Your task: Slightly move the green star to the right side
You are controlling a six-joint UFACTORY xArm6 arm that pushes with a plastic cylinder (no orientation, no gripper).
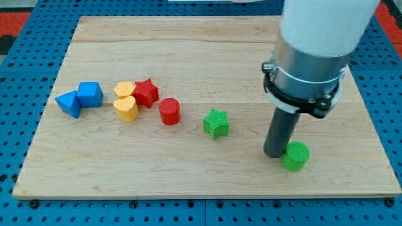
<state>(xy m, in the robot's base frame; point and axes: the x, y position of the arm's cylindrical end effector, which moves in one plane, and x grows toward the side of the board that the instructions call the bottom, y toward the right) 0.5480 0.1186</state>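
The green star [216, 123] is sitting near the middle of the tabletop [188, 176], apart from everything else, with a red cylinder [169, 111] to its left in the view. My tip [276, 153] is resting well to the star's right, touching or just beside a green cylinder [296, 156], so it is standing on the wrong side for the push. I'd judge it needs to be circling round to the star's left, between star and red cylinder, then nudging gently rightward and stopping early, well short of the green cylinder. There is no hand here, only the rod. No containers are showing. Farther left are lying a red star [146, 92], two yellow blocks [125, 108], and two blue blocks [79, 99].
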